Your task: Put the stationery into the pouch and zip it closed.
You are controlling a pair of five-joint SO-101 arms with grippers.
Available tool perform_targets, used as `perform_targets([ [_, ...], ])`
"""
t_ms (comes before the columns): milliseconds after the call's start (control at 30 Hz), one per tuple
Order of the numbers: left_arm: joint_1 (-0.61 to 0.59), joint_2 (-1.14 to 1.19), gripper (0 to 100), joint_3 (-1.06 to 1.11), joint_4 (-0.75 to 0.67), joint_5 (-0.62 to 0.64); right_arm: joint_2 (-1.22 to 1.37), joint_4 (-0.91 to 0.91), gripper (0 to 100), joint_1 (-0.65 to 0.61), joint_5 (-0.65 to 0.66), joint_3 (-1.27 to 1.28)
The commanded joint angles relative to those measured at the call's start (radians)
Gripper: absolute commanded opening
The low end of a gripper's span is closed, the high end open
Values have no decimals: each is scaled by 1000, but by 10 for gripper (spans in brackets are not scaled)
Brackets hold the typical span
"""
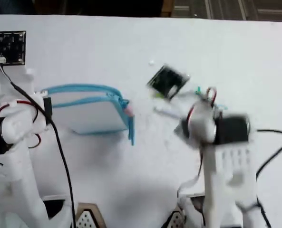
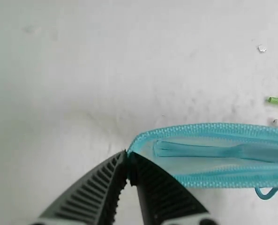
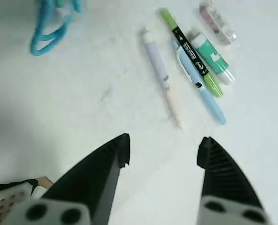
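Weight looks slight, barrel stiff and slick. My right end effector (image 3: 162,146), jaws wide, should pinch the pale lilac plastic pen (image 3: 161,77) mid-barrel.

Turquoise pouch (image 1: 91,116), green-and-black pen (image 3: 190,49), white table (image 1: 226,57)

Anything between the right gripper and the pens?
Nothing. In the right wrist view, bare table lies between the open right gripper and the nearest pale pen.

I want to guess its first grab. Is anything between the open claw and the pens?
Nothing visible. Just table surface lies between the right claw and the pens; the pale pen lies nearest.
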Motion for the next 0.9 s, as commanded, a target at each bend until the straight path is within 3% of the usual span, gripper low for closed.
perform_targets([
  [0,19,76,23,78,5,-8,209,15,233,84,12,-143],
  [300,19,76,23,78,5,-8,673,13,232,96,284,-425],
  [500,21,76,23,78,5,-11,912,2,132,87,565,-540],
  [733,21,76,23,78,5,-44,1118,-104,222,39,577,-666],
  [867,22,76,23,78,5,-49,1211,-156,221,-10,572,-730],
])
